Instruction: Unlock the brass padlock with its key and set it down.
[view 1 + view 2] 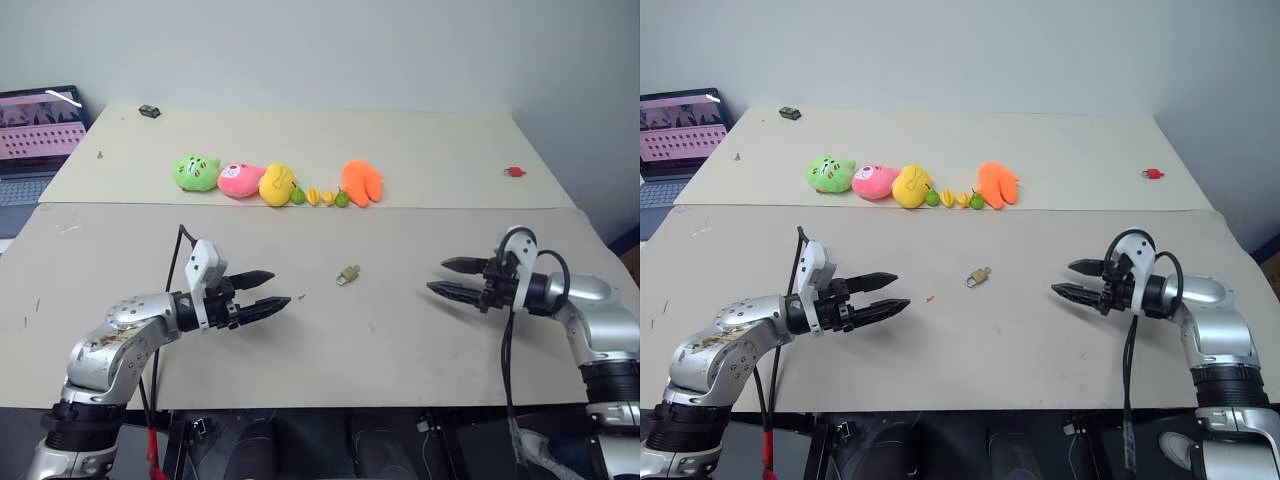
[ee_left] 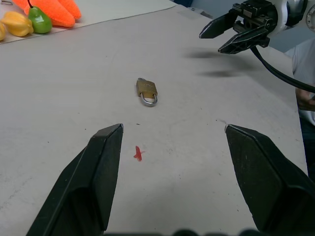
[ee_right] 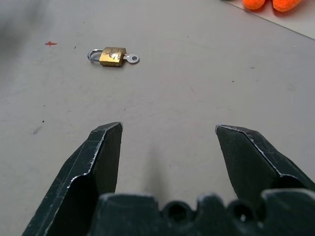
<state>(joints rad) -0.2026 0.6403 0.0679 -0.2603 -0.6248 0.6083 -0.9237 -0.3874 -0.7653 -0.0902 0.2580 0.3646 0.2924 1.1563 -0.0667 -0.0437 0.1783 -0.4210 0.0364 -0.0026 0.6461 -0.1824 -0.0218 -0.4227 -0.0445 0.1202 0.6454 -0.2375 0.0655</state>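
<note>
Grippers spread wide and empty, either side of the small brass padlock (image 1: 348,274).
Left gripper (image 1: 268,290) and right gripper (image 1: 448,278) touched nothing; the slim silvery key (image 3: 131,59) stuck from the padlock on the beige table (image 1: 400,350).

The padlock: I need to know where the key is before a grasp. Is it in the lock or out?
In. The key sticks out of the padlock body's end opposite the shackle, both lying flat on the table.
</note>
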